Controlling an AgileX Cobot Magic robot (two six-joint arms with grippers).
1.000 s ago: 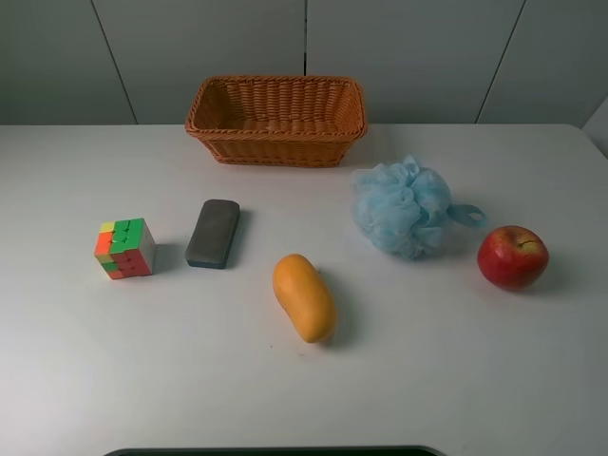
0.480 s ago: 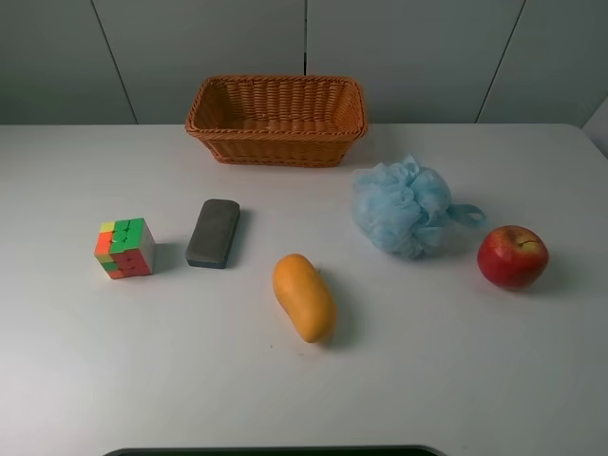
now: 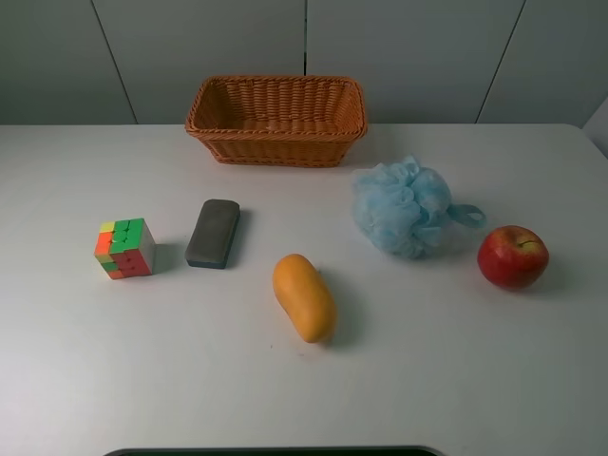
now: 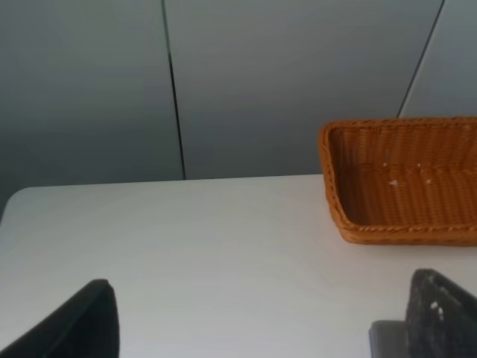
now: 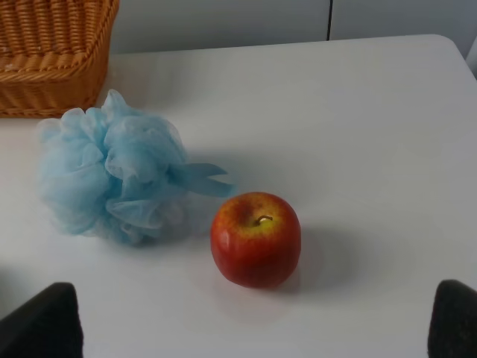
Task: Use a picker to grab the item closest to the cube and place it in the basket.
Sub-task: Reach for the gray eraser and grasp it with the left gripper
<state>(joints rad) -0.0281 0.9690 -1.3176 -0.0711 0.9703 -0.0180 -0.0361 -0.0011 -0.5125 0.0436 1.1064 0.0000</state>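
Note:
The multicoloured cube (image 3: 124,248) sits at the table's left. A dark grey block-shaped eraser (image 3: 213,233) lies just to its right, nearest to it. The wicker basket (image 3: 275,150) stands empty at the back centre. Neither gripper shows in the exterior view. In the left wrist view the left gripper (image 4: 261,328) is open and empty, its dark fingertips (image 4: 89,321) wide apart, facing the basket (image 4: 402,171). In the right wrist view the right gripper (image 5: 246,328) is open and empty, above the table in front of the apple (image 5: 256,239).
An orange mango (image 3: 303,296) lies at the centre front. A blue bath pouf (image 3: 404,207) and a red apple (image 3: 512,256) lie on the right. A grey panelled wall stands behind the table.

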